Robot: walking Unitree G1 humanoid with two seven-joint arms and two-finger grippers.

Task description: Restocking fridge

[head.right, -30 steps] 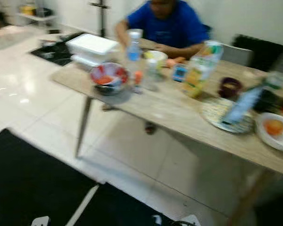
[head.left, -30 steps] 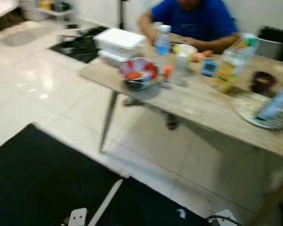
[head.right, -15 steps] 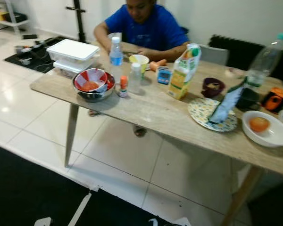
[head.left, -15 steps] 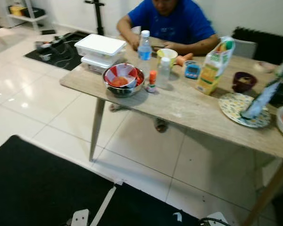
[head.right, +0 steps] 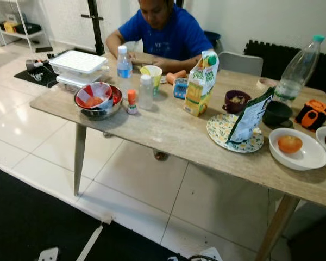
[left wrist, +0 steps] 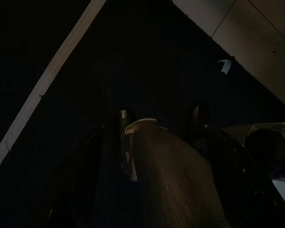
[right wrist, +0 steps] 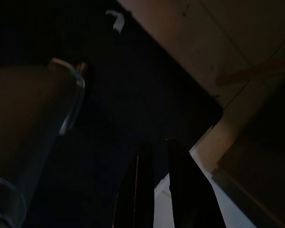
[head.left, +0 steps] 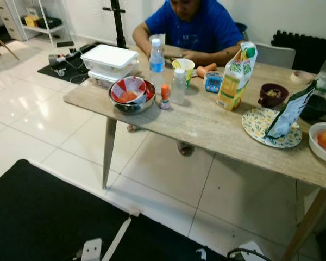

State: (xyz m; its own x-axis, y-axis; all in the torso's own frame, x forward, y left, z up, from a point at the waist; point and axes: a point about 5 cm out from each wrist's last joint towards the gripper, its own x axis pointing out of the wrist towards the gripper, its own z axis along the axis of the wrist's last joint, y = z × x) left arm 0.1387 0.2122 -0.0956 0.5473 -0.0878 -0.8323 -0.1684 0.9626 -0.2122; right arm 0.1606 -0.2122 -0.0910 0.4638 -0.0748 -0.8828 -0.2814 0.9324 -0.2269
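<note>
Pale wood table [head.right: 168, 133] carries the groceries, juice carton [head.right: 200, 83] among them; seemingly the approach step; right gripper [right wrist: 156, 156] hangs, fingers nearly closed (left's cannot be told); next, step closer.

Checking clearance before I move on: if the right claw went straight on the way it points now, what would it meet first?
Most likely the black floor mat. The right claw hangs pointing down at it, near the mat's edge with the pale floor tiles. Depth is hard to judge in this dark view.
</note>
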